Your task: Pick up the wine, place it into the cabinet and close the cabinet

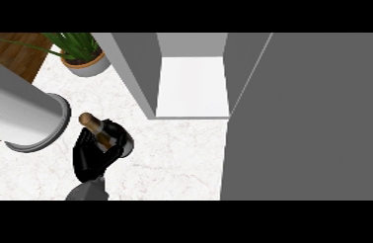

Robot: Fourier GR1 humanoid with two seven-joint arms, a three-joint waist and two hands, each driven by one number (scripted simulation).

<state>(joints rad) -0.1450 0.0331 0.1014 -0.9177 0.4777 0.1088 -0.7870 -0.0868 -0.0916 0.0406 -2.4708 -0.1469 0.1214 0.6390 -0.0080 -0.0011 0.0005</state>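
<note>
white marble counter (175, 158): left hand (91, 158) fingers wrap wine bottle (105, 133); lift it upright, carry right into open cabinet (191, 89).

no readable text, no labels, no brands, no numbers, no signs on anything

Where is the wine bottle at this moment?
In the head view the wine bottle is left of centre on the counter, in the left hand, between the grey cylinder and the open cabinet.
</note>
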